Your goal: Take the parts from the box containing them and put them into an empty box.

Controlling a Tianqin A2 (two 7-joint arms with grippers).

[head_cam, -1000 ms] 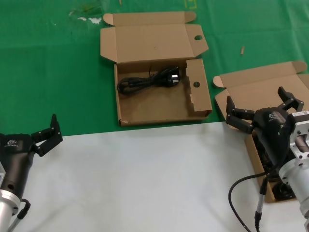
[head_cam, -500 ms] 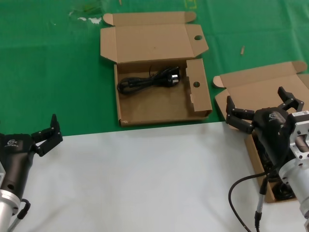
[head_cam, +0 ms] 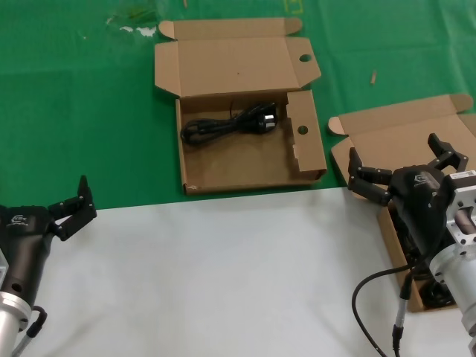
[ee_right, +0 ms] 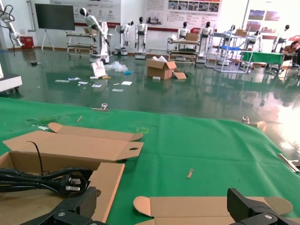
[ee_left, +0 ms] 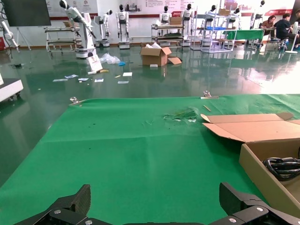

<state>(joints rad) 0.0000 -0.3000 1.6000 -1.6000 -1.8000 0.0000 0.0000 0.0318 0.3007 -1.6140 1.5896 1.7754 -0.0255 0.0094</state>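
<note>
- Head view: I look down on a surface (head_cam: 223, 275) that is white near me and covered by a green cloth (head_cam: 74, 111) farther off
- Head view: the round-holed box (head_cam: 249, 167) lies open at the middle of the green cloth, its lid folded back away from me, and one black power cord (head_cam: 232, 124) is coiled along its far inner edge, the plug toward my right
- Head view: the plain box (head_cam: 401, 137) sits at my far right, across the line where green meets white, its lid open; my right arm covers most of its inside, and something dark shows in its near corner that I cannot identify
- Head view: my right gripper (head_cam: 405, 165) hangs over the plain box, jaws spread wide and holding nothing
- Head view: my left gripper (head_cam: 71, 204) rests at the near left, over the edge of the white area, well apart from both boxes, jaws open and holding nothing
- Left wrist view: two dark fingertips (ee_left: 70, 206) stand far apart over bare green cloth; the round-holed box and the cord's loop (ee_left: 283, 168) show at one edge
- Right wrist view: the wide-set fingertips (ee_right: 253, 206) frame the plain box's lid flap (ee_right: 206, 206); beyond, the cord's plug (ee_right: 70, 180) lies inside the round-holed box, beside its upright holed flap (ee_right: 105, 180)
</note>
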